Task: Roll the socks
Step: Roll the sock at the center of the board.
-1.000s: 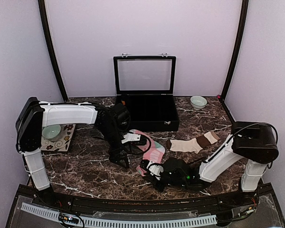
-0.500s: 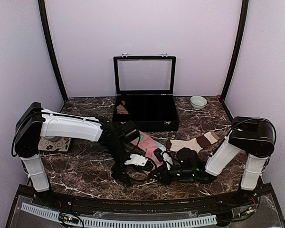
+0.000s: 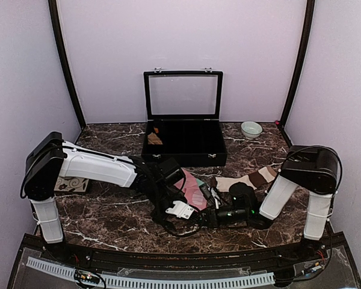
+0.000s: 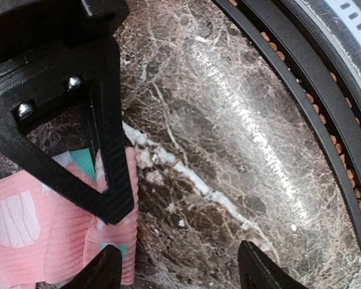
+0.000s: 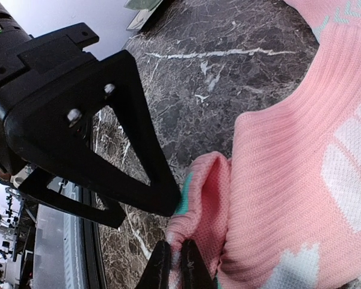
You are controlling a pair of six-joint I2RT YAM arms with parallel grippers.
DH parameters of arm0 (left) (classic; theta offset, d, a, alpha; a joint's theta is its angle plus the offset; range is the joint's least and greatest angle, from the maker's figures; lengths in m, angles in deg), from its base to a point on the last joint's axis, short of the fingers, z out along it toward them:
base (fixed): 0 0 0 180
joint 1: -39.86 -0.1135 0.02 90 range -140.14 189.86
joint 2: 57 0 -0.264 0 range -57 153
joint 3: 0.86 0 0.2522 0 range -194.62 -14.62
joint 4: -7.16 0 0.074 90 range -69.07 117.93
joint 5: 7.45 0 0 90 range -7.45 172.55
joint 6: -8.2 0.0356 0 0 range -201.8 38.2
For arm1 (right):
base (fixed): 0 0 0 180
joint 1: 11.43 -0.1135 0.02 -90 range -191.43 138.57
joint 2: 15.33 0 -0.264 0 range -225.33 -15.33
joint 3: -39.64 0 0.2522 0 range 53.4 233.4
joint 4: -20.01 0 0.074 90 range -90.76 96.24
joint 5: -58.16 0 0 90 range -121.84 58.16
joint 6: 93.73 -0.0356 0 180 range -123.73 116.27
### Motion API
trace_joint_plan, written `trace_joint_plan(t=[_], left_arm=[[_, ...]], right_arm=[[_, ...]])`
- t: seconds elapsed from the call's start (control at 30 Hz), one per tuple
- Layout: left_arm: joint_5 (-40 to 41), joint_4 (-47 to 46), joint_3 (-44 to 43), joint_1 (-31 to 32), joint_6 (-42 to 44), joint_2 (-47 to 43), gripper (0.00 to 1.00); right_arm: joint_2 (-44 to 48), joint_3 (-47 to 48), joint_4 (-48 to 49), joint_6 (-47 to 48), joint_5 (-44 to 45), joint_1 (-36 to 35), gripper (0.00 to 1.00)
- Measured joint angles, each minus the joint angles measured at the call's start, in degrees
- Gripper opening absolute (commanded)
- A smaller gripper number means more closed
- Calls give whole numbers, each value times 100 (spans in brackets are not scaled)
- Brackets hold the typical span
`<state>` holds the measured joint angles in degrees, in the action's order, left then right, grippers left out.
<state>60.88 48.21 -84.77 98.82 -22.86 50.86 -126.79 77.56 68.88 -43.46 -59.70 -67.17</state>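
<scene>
Table (image 3: 108,220) front edge close to both grippers; bare marble left open leftward; left gripper (image 4: 180,274) jaws spread, one finger set at pink sock (image 4: 42,235) hem; right gripper (image 5: 175,265) clamped on folded sock edge; pink sock ribbed, white and mint patches, positioned front centre; cream sock (image 3: 246,180) laid flat rightward, brown-banded.

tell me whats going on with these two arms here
Both arms are working on the pink sock near the front of the marble table. The right pincer is shut on a folded-up edge of it. The left pincer hangs open right at that sock's edge, gripping nothing. The cream and brown sock lies flat farther right, not in either pincer.
</scene>
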Motion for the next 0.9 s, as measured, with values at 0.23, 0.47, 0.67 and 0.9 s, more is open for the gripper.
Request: trace_joint_plan(t=[0.23, 0.47, 0.67, 0.9], left_arm=[[199, -299, 2, 4, 142, 254, 56], [428, -623, 37, 15, 164, 293, 50], [511, -675, 68, 15, 170, 286, 47], [634, -767, 98, 17, 197, 267, 45]], right_arm=[[-31, 42, -24, -177, -251, 103, 5], [-42, 68, -87, -195, -376, 142, 5], [-9, 96, -221, -138, -391, 144, 5], [37, 140, -424, -61, -393, 151, 5]])
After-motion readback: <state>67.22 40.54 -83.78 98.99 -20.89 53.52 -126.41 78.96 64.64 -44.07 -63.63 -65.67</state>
